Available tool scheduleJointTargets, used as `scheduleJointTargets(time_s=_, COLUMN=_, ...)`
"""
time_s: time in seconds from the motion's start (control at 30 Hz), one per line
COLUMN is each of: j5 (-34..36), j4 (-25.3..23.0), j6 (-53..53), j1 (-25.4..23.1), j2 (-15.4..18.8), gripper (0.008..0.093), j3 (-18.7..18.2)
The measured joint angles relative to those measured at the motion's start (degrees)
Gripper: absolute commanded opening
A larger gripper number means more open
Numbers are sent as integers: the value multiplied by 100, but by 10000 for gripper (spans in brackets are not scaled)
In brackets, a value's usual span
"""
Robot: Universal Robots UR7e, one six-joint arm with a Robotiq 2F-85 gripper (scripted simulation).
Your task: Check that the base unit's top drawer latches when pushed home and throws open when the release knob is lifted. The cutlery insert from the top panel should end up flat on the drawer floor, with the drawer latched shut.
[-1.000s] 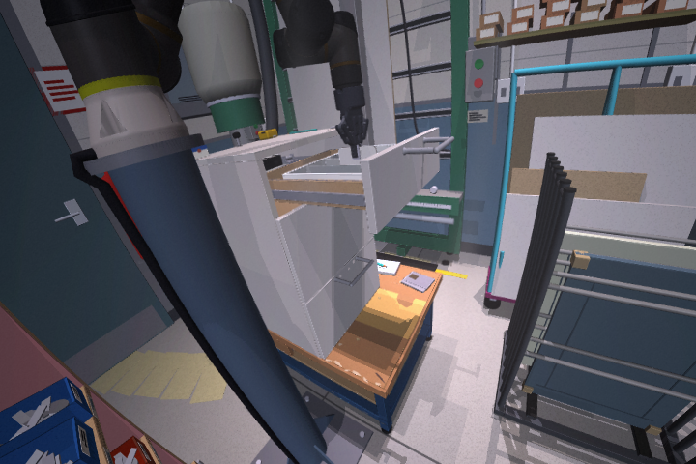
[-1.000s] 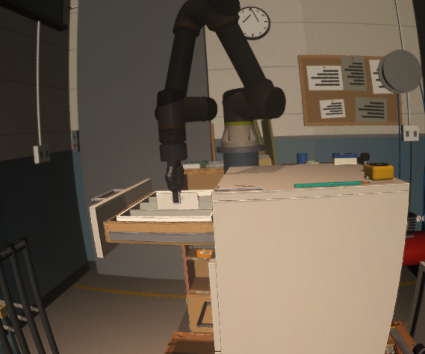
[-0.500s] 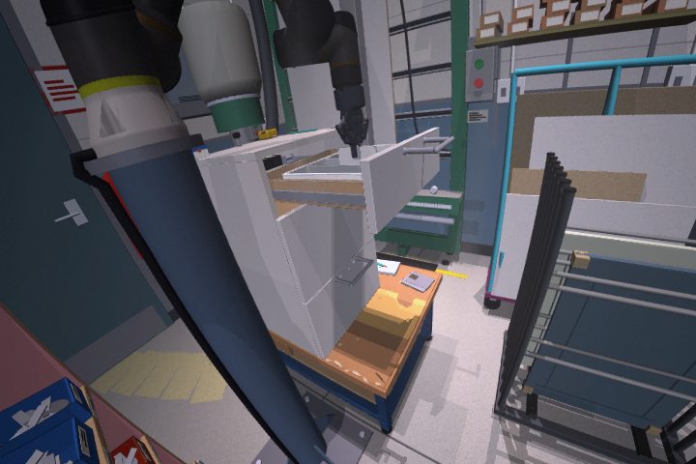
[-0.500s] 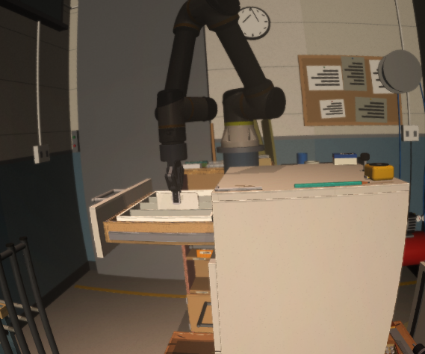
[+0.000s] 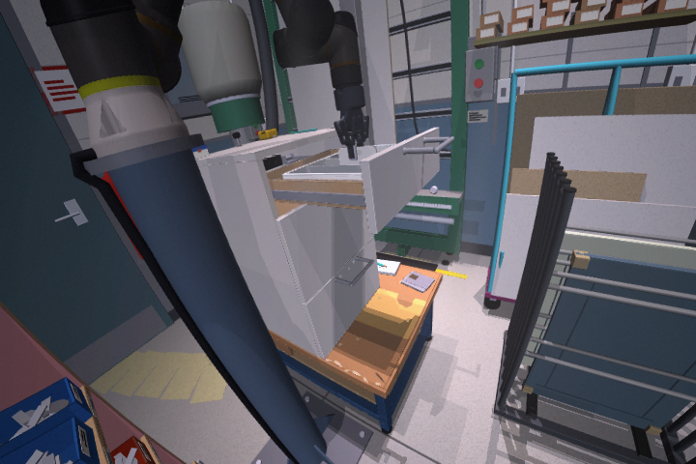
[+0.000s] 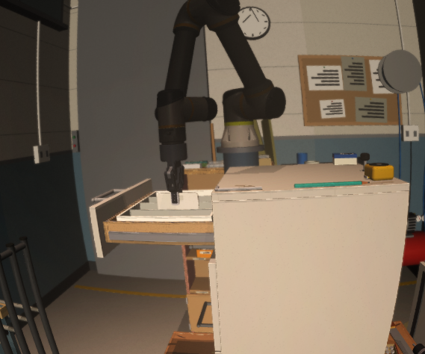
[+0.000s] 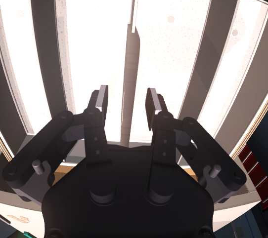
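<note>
The white cutlery insert (image 6: 168,209) lies inside the pulled-out top drawer (image 5: 354,178) of the pale base unit (image 6: 308,263), its dividers running lengthwise. My gripper (image 7: 127,105) hangs straight down over the insert with its fingers open on either side of one thin divider (image 7: 130,75), and it holds nothing. The same gripper (image 5: 351,146) stands just behind the drawer front (image 5: 398,178), whose bar handle (image 5: 428,145) points away from the cabinet. In the second side camera the gripper (image 6: 174,196) reaches into the insert's compartments.
The drawer front and its handle stick out beyond the wooden workbench (image 5: 384,323). On the cabinet top lie a green pencil (image 6: 328,184) and a yellow tape measure (image 6: 378,170). A black panel rack (image 5: 535,273) and a blue-framed cart (image 5: 579,180) stand on the floor beyond.
</note>
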State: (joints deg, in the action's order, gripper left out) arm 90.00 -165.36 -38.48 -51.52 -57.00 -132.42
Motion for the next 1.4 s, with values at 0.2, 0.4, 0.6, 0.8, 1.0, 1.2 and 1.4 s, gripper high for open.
scheduleJointTargets(time_s=0.2, j5=0, j4=0, j6=0, j1=0, j2=0, gripper=480, j3=0)
scheduleJointTargets(time_s=0.4, j5=0, j4=4, j6=0, j1=0, j2=-2, gripper=480, j3=0)
scheduleJointTargets(time_s=0.6, j5=0, j4=108, j6=0, j1=0, j2=-107, gripper=480, j3=-7)
scheduleJointTargets(time_s=0.8, j5=0, j4=383, j6=0, j1=0, j2=-389, gripper=480, j3=-13)
scheduleJointTargets(time_s=1.0, j5=0, j4=728, j6=0, j1=0, j2=-732, gripper=480, j3=-4)
scheduleJointTargets(time_s=1.2, j5=0, j4=980, j6=0, j1=0, j2=-972, gripper=480, j3=14)
scheduleJointTargets(time_s=1.4, j5=0, j4=1051, j6=0, j1=0, j2=-1037, gripper=480, j3=20)
